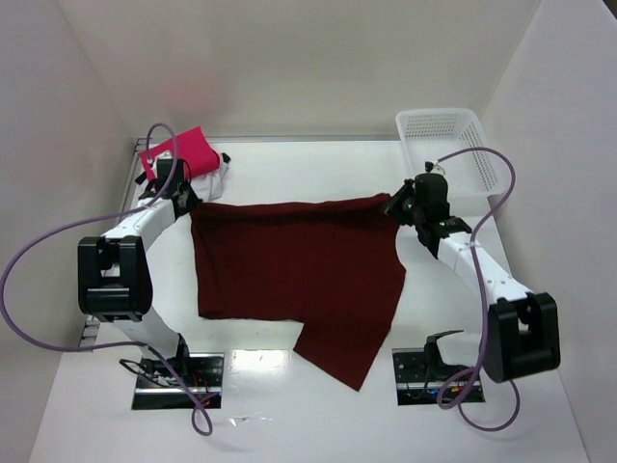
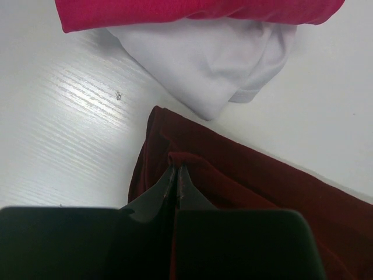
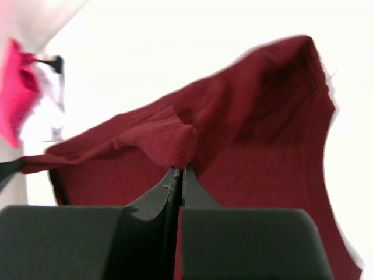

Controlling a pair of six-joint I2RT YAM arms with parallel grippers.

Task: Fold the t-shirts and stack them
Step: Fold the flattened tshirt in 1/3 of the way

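The dark maroon t-shirt lies spread across the middle of the table, one sleeve trailing toward the near edge. My left gripper is shut on its far left corner. My right gripper is shut on its far right corner and holds it a little above the table. The pink-red folded t-shirt sits on the white t-shirt at the far left, just beyond my left gripper. Both show in the left wrist view, pink-red above white.
A white plastic mesh basket stands at the far right corner, just behind my right arm. Walls close the table on the left, back and right. Purple cables loop beside both arms.
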